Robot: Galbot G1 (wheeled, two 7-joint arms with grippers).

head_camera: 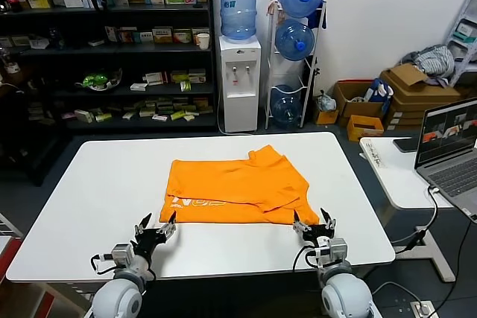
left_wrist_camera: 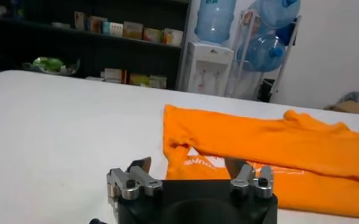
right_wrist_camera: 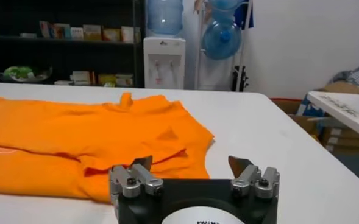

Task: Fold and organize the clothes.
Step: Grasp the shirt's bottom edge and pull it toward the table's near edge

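The orange T-shirt (head_camera: 237,191) lies partly folded in the middle of the white table (head_camera: 89,199), with white lettering showing at its near left corner. It also shows in the left wrist view (left_wrist_camera: 277,155) and the right wrist view (right_wrist_camera: 75,143). My left gripper (head_camera: 158,230) is open and empty, just in front of the shirt's near left corner. My right gripper (head_camera: 314,223) is open and empty, just in front of the shirt's near right corner. Neither touches the fabric.
A side table with a laptop (head_camera: 449,147) stands to the right. Behind the table are shelves (head_camera: 112,42), a water dispenser (head_camera: 240,72), a rack of water bottles (head_camera: 295,42) and cardboard boxes with grey cloth (head_camera: 436,61).
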